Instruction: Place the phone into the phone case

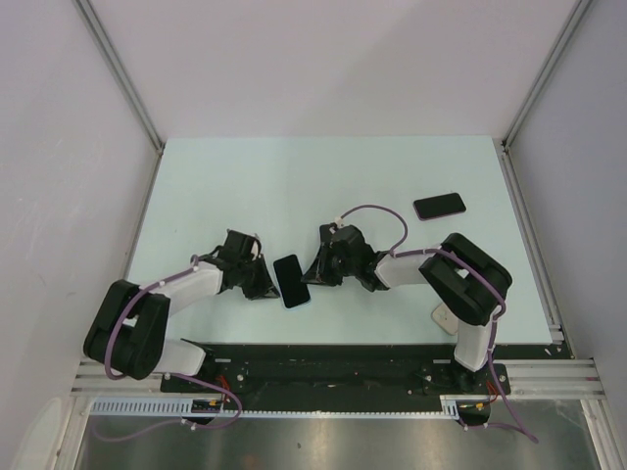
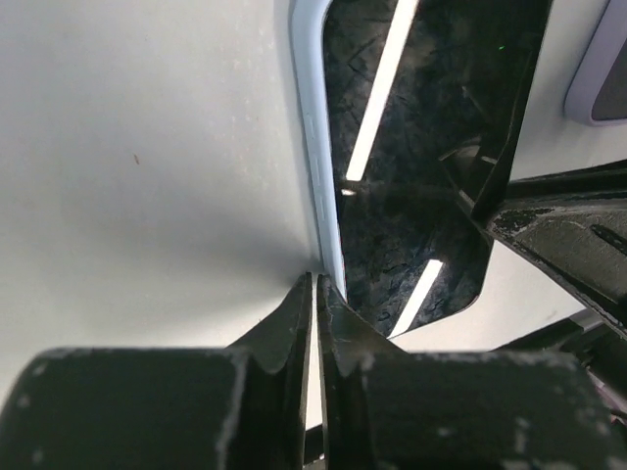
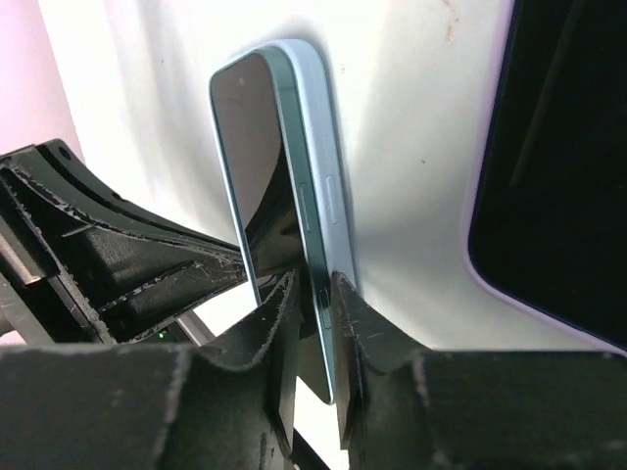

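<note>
The phone point(image 1: 291, 281), with a black screen and a blue-green edge, lies at the middle of the table between both grippers. My right gripper point(image 1: 316, 276) is at its right side. In the right wrist view the fingers point(image 3: 313, 284) are closed across the phone's point(image 3: 260, 157) long edge. My left gripper point(image 1: 270, 290) is at the phone's left side. In the left wrist view it point(image 2: 315, 279) is shut and empty, with its tips against the phone case's edge near a corner. The phone case point(image 1: 439, 206), pale blue, lies under the phone. A dark thing with a lilac rim also shows in the left wrist view point(image 2: 600, 78) and the right wrist view point(image 3: 554, 166).
The pale table point(image 1: 294, 186) is walled by white panels with metal rails on both sides. A small white object point(image 1: 446, 318) lies beside the right arm's base. The black base rail point(image 1: 323, 362) runs along the near edge.
</note>
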`<state>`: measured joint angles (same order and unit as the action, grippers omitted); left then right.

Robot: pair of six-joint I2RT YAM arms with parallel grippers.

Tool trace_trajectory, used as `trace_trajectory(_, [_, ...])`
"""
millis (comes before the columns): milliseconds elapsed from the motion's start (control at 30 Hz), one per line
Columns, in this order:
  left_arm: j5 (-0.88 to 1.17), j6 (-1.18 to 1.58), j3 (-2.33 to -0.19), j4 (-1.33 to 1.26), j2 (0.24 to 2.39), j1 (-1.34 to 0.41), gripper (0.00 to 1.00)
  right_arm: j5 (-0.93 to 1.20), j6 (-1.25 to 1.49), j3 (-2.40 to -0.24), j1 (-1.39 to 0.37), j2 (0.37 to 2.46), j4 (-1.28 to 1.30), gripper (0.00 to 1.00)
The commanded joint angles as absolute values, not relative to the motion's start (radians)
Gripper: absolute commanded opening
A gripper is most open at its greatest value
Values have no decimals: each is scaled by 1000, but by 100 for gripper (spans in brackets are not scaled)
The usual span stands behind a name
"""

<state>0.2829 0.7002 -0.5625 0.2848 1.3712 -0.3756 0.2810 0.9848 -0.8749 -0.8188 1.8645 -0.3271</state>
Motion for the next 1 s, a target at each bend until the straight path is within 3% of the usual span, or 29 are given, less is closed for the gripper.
trace_trajectory(0, [305, 719, -566, 314, 1322, -413, 14, 385, 948, -899, -830, 1813, -397, 29])
trace_trajectory(33, [299, 718, -571, 330, 1313, -408, 21, 396, 940, -899, -822, 1807, -390, 32])
trace_trajectory(267, [310, 690, -611, 364, 1289, -350, 38, 429, 862, -897, -789, 1778, -361, 48])
trace_trajectory(433, [310, 681, -618, 338, 1282, -321, 49, 475, 816, -899, -744, 1798, -360, 51])
trace_trajectory(967, [367, 678, -649, 245, 1420, -276, 44, 496, 741, -899, -755, 1876, -396, 62])
